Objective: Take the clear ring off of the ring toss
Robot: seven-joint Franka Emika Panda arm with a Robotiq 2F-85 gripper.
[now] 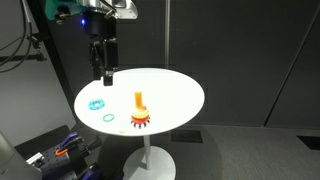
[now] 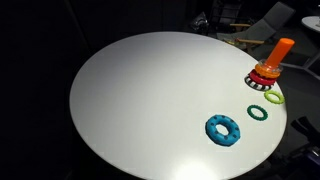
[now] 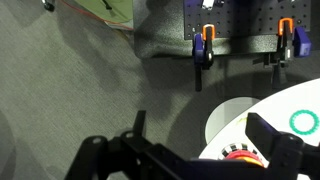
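White and round, the table (image 1: 172, 92) takes the middle of both exterior views. Above its left edge in an exterior view hangs the gripper (image 1: 105, 74), fingers pointing down, well apart from everything on the tabletop. Below it the blue scalloped ring (image 1: 97, 103) lies flat. The teal ring (image 1: 106, 117) lies just beside that, nearer the front rim. To their right stands the ring toss (image 1: 139, 108), its orange peg upright on the red-orange studded base, with a pale yellowish fringe showing at the base's foot.

In an exterior view taken from close over the table (image 2: 150, 95), the same things crowd the right side. First comes the blue scalloped ring (image 2: 224, 130), then the teal ring (image 2: 259, 113). Next is the lime green ring (image 2: 273, 98), flat at table level, between the teal ring and the ring toss (image 2: 268, 68). It sits right by the foot of the base and appears to lie beside it rather than on the peg. Whether it touches or overlaps the base I cannot tell.

In the wrist view grey carpet (image 3: 60, 90) covers the left half. Two clamps (image 3: 203, 45) with orange and blue grips hang on a dark perforated board (image 3: 240, 20) at the top. At the right the table's edge comes in, with the studded rim of the base (image 3: 238, 153) and, farthest right, the teal ring (image 3: 303, 122). Along the bottom edge the gripper's dark fingers (image 3: 105, 155) spread wide, jaws apart and holding nothing.
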